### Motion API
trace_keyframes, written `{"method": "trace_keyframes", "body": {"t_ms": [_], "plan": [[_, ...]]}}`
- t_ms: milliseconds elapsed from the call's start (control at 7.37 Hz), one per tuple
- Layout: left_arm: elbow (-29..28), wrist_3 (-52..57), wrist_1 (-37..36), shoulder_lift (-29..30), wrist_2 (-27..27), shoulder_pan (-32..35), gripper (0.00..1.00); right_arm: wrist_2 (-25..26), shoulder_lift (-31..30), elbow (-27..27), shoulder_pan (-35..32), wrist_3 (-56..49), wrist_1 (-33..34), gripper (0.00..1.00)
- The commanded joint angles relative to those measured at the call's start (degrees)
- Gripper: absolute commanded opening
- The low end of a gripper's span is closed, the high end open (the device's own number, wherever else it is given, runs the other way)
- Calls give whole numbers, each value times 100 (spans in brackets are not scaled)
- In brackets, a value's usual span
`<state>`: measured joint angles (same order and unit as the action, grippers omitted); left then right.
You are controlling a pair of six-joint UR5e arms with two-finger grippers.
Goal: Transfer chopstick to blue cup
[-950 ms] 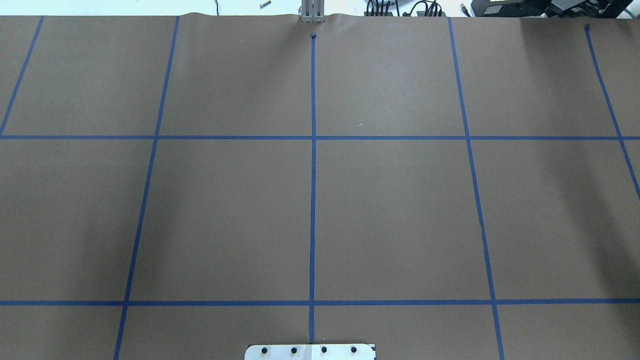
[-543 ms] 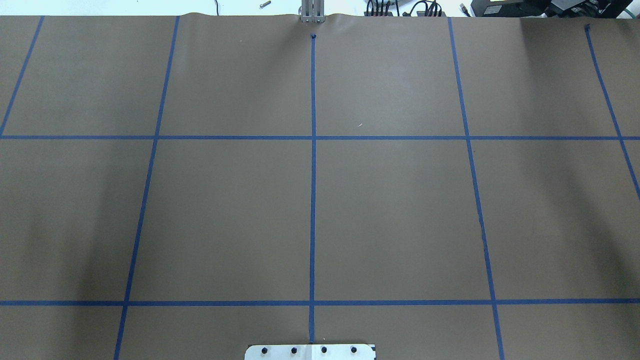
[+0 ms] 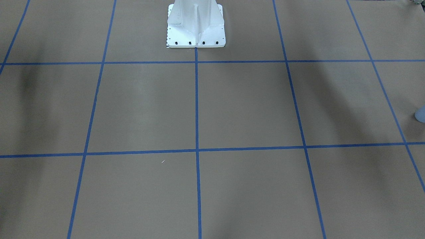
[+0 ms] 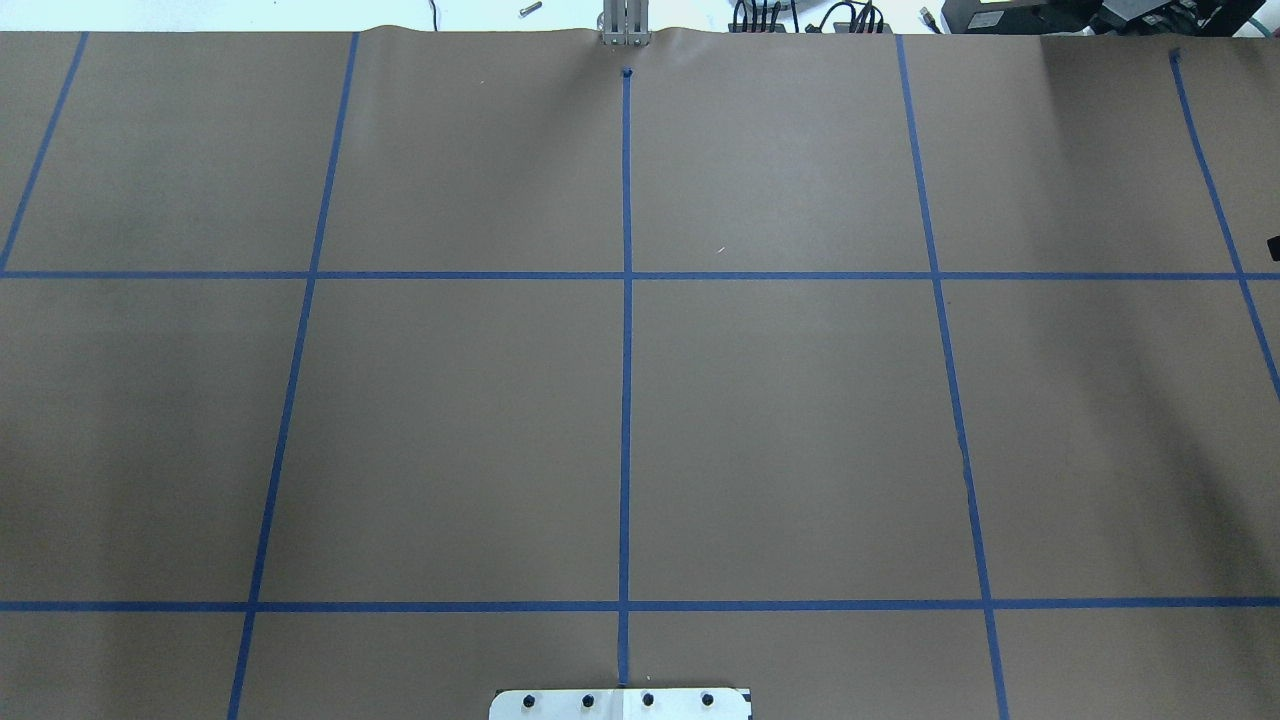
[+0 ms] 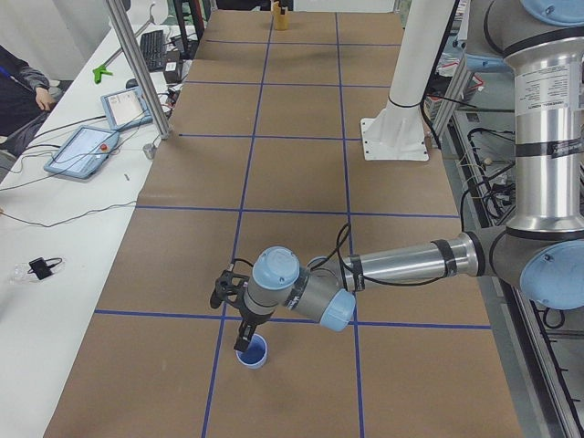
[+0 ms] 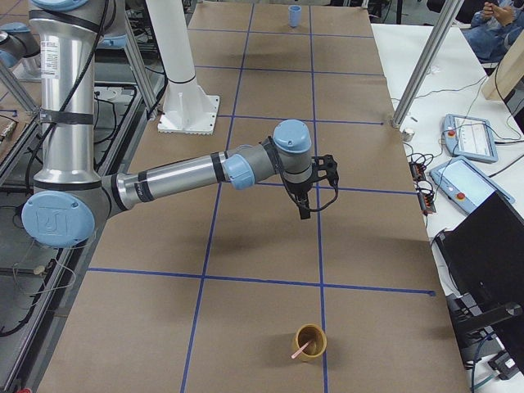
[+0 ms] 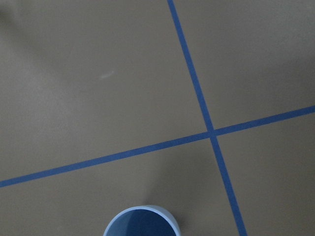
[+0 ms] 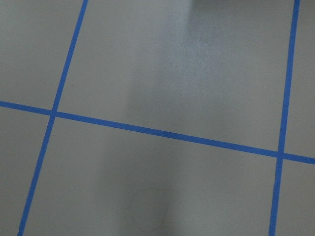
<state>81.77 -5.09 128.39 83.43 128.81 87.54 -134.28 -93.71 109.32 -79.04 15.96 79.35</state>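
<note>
The blue cup (image 5: 253, 353) stands upright on the brown table near its left end. Its rim shows in the left wrist view (image 7: 141, 223), and it shows at the front-facing view's right edge (image 3: 421, 115). My left gripper (image 5: 241, 339) hangs right beside and just above the cup's rim; I cannot tell if it is open or shut. A pale pink chopstick (image 6: 299, 353) leans inside a brown cup (image 6: 311, 340) at the table's right end. My right gripper (image 6: 304, 210) hovers over the table well short of that cup; I cannot tell its state.
The robot's white pedestal (image 3: 196, 26) stands at the table's front middle. Blue tape lines (image 4: 626, 300) grid the brown paper. A side bench holds tablets (image 5: 82, 151) and cables, with a metal post (image 5: 137, 73) at the table edge. Operators sit beyond it.
A small dark tip has come into the overhead view at its right edge. Shadows on the paper at both sides have shifted slightly.
</note>
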Motion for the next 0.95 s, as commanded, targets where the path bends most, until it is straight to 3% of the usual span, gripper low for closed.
{"method": "trace_keyframes", "body": {"t_ms": [0,543,678,814], "plan": [[-196,-1,19,112,21,-175,98,-19,-68,-34,20,13,-260,100],[-460,26,37,139,-5,-703,98,-19,-104,-95,47,13,-315,100],[-530,17,89,139,3,-721,89,-2,-104,-95,64,13,-315,100],[-583,17,115,147,-14,-791,55,-2,-104,-95,73,-5,-332,100]]}}
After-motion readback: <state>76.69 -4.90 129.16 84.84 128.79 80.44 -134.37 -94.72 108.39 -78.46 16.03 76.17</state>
